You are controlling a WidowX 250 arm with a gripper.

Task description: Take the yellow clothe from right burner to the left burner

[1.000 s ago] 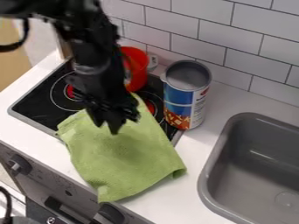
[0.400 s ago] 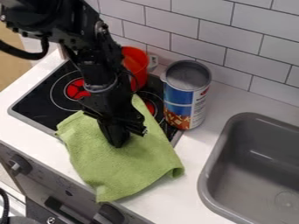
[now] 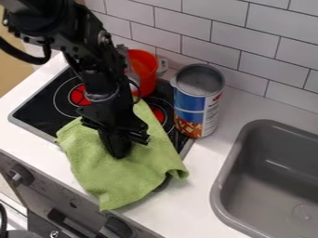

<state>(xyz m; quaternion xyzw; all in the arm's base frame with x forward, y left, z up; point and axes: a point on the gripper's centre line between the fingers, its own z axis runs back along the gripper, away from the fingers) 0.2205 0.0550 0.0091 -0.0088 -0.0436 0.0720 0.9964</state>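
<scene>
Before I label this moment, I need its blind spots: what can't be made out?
All in the camera view:
- The part of the cloth behind the gripper: hidden by the gripper.
- The stovetop and counter beneath the cloth: covered by it.
- The arm's upper end: cut off by the edge.
- The sink's far right side: cut off by the right edge.
</scene>
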